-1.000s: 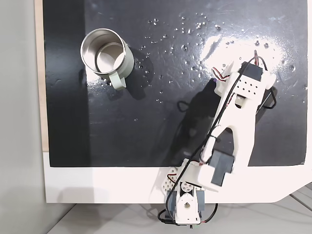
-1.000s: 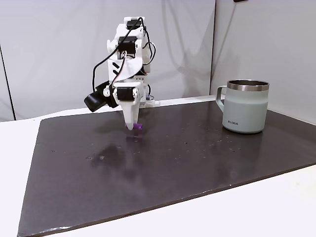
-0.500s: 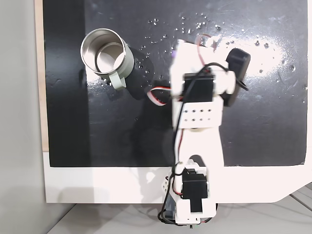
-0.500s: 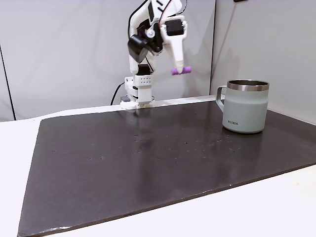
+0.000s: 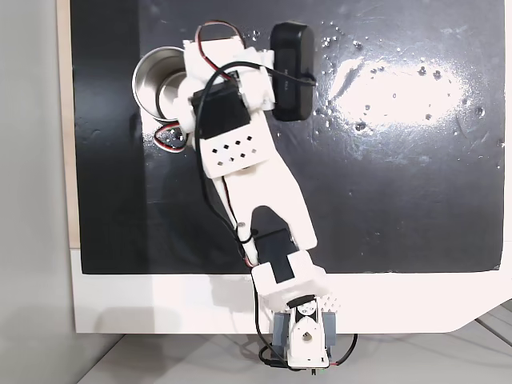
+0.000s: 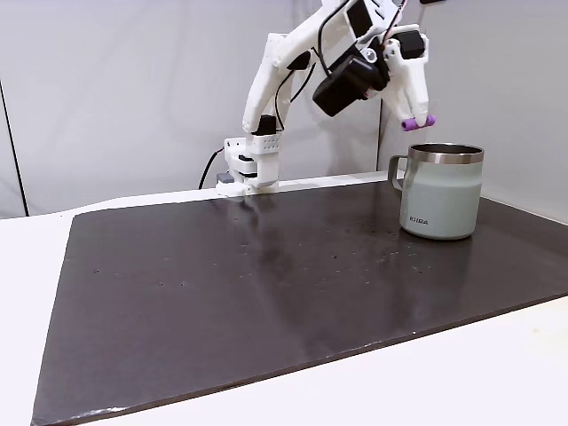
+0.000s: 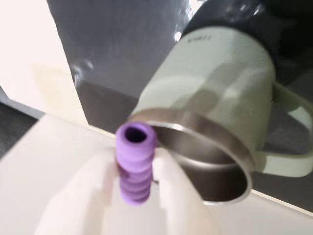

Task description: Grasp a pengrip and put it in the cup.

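The purple ribbed pengrip [image 7: 134, 164] is pinched between my white fingers, seen end-on in the wrist view. In a fixed view from the side my gripper [image 6: 417, 119] holds the pengrip [image 6: 419, 122] just above the rim of the pale grey-green cup [image 6: 441, 193], over its handle side. In the fixed view from above, my arm [image 5: 232, 120] covers much of the cup [image 5: 158, 78], whose steel inside shows at the left. The cup [image 7: 215, 117] lies close below in the wrist view, its steel rim next to the pengrip.
A dark mat [image 6: 266, 284] covers the white table. The arm's base [image 5: 302, 336] stands at the mat's near edge in the fixed view from above. A pale wall [image 6: 106, 89] rises behind.
The arm has lifted the pengrip off the mat and swung it across to the cup, from beside the base's far side to just over the cup's rim.
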### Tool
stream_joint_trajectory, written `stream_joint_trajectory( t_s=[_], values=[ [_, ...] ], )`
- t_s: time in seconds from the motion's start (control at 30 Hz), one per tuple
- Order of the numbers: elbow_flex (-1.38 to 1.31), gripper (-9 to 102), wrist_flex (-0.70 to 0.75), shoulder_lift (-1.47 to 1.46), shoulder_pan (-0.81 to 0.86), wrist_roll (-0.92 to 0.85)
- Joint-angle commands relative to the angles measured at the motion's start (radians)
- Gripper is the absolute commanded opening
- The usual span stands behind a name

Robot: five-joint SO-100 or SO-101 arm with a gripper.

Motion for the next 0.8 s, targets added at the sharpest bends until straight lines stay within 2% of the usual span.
stream_joint_trajectory(
  t_s=[0.0, 0.43, 0.47, 0.63, 0.77],
  values=[
    [-0.127, 0, 0.005, -0.02, -0.04, -0.017],
    [-0.166, 0, -0.017, -0.081, -0.132, -0.023],
    [-0.166, 2, -0.017, -0.081, -0.135, -0.026],
    [-0.176, 24, -0.011, -0.081, -0.147, -0.037],
    [-0.183, 28, -0.002, -0.075, -0.152, -0.035]
  ],
)
